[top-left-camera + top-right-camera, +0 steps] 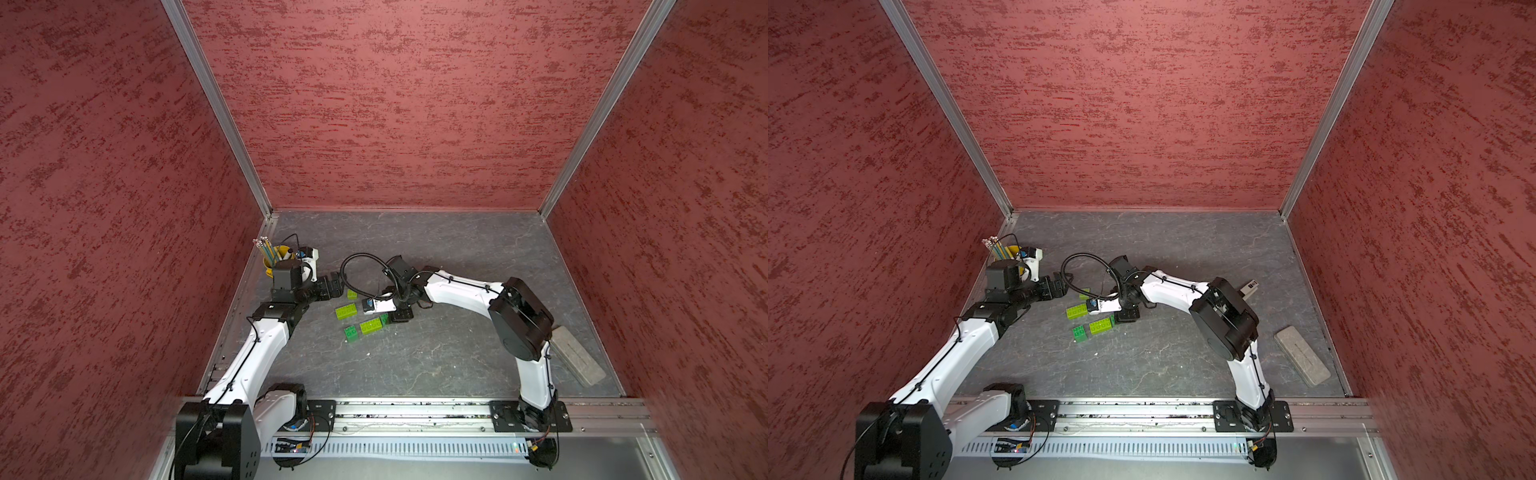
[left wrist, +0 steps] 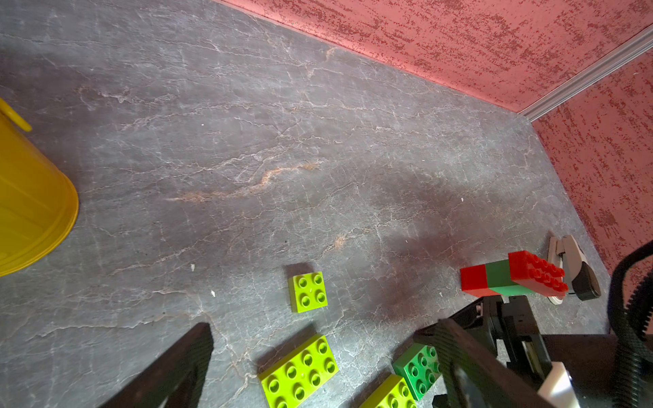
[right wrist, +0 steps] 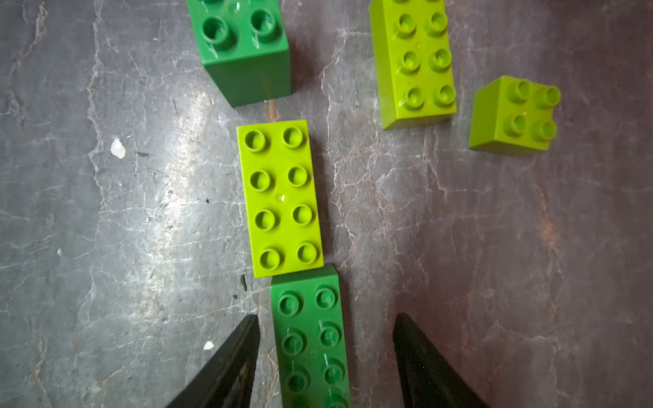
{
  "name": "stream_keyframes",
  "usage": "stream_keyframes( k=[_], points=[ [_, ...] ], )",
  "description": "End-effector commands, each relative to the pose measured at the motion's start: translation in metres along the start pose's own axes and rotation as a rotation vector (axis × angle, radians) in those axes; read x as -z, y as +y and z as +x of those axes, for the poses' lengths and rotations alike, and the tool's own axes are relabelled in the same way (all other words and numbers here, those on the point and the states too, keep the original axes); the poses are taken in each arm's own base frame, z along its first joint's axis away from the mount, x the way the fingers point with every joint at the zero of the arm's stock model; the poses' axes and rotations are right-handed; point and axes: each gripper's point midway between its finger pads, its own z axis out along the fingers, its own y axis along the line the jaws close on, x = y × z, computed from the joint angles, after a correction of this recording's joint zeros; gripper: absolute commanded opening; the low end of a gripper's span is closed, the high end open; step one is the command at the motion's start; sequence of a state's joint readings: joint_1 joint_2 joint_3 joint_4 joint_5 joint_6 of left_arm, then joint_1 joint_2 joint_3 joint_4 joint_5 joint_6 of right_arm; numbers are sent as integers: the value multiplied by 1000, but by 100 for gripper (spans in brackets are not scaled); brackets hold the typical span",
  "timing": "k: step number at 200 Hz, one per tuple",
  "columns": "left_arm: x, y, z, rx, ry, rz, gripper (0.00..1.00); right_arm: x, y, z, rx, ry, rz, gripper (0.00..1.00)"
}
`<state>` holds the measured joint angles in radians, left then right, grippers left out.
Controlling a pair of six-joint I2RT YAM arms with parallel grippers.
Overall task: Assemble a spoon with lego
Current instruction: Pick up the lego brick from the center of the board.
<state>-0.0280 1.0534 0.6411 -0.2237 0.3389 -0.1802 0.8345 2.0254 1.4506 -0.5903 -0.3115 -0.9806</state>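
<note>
In the right wrist view my right gripper (image 3: 325,318) is open, one finger on each side of a dark green oblong brick (image 3: 311,339), with a gap on both sides. A lime oblong brick (image 3: 281,197) touches that brick's end. Beyond lie a dark green square brick (image 3: 243,42), a second lime oblong (image 3: 413,63) and a lime square (image 3: 516,116). The left wrist view shows part of the spoon, a red, green and red stack (image 2: 512,279), lying behind the right arm. My left gripper (image 2: 323,339) is wide open and empty above the lime bricks (image 1: 346,311).
A yellow cup (image 1: 276,257) with pencils stands at the back left, close to the left arm. A grey block (image 1: 577,361) lies by the right wall. A small grey and white object (image 2: 572,272) sits beyond the stack. Red walls enclose the table on three sides.
</note>
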Motion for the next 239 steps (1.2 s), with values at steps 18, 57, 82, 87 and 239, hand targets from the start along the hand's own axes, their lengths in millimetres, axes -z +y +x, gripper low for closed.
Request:
stream_keyframes(
  k=[18, 57, 82, 87, 239],
  points=[
    [-1, -2, 0, -8, -3, 17, 100, -5, 4, 2, 23, 23, -32, 59],
    [-3, -3, 3, -15, 6, 20, 100, -12, 4, 6, 5, 39, -42, 52],
    [-3, -4, 2, -18, 7, 21, 100, -13, 3, 5, 4, 42, -40, 43],
    [-3, -4, 3, -18, 7, 21, 100, -13, 2, 5, 3, 43, -39, 41],
    [-2, -54, 9, -211, -28, 170, 100, 161, -43, 28, -461, 112, 298, 27]
  ],
)
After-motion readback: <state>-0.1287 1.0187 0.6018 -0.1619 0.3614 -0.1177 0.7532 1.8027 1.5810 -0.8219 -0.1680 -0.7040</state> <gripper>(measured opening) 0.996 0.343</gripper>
